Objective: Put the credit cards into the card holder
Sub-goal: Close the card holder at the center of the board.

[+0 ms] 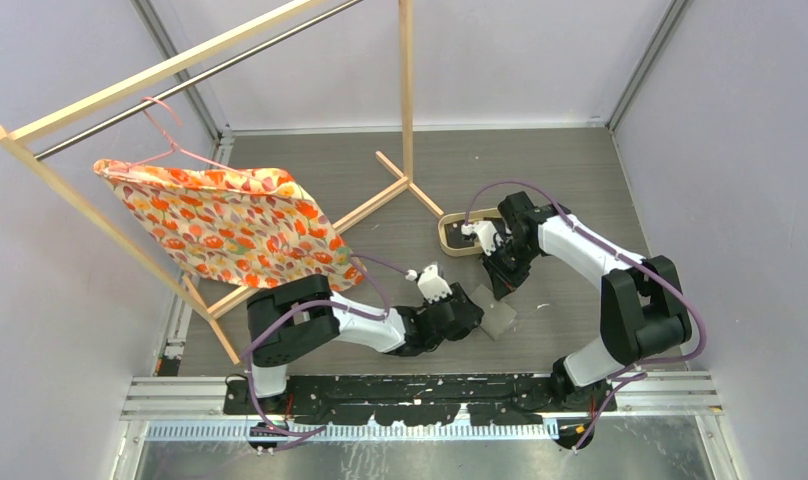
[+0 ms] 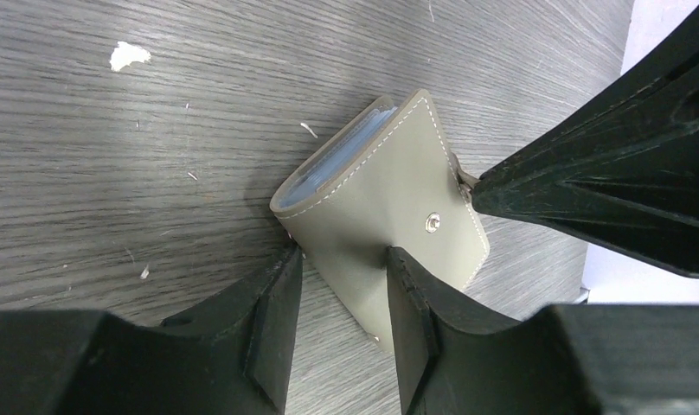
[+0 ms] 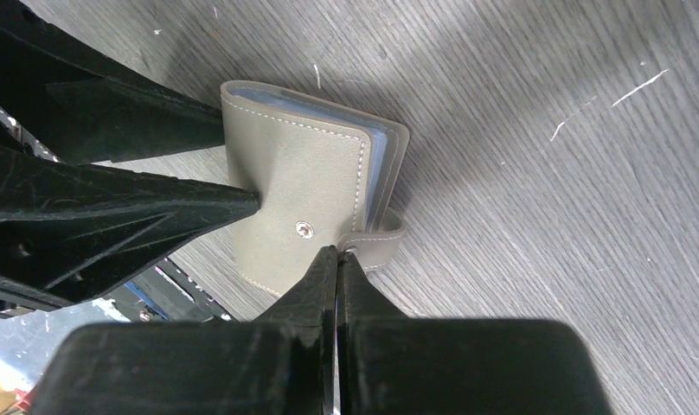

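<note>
Nearest, the left gripper point(image 2: 342, 259) has its fingers spread around a corner of the folded card holder point(image 2: 389, 186), from its 9 o'clock; whether it is clamped I cannot tell. At the holder's 12 o'clock, the right gripper point(image 3: 337, 252) is clenched at the unsnapped strap point(image 3: 376, 242). Loading looks done, and only snapping seems left. The tray point(image 1: 450, 240) lies beyond, at 11 o'clock.

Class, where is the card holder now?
Top view: card holder on the table near centre, between left end effector and right end effector, nearer than the wooden tray.
</note>
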You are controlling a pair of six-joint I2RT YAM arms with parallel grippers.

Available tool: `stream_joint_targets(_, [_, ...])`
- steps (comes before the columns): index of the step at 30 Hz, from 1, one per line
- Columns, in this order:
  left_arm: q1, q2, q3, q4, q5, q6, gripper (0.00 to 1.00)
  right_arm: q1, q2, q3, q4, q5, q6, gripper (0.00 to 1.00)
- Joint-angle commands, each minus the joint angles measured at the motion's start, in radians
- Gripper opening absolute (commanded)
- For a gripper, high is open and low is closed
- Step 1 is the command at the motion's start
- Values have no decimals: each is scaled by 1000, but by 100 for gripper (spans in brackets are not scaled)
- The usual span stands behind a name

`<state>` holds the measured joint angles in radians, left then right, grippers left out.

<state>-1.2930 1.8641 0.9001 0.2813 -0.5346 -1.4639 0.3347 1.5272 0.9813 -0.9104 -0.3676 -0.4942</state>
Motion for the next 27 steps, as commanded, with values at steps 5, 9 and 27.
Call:
stream_joint_targets(5, [19,27,49,-133,25,-32,40,2,-25,39,-8,-10,4,1])
stream_joint_targets(9, [22,24,48,-135,29,-26,40,-7,-24,36,-23,-63,-6,1])
stream_joint_targets(27, [32,12,48,-87,35,11,40,29,60,42,-73,-104,-27,1])
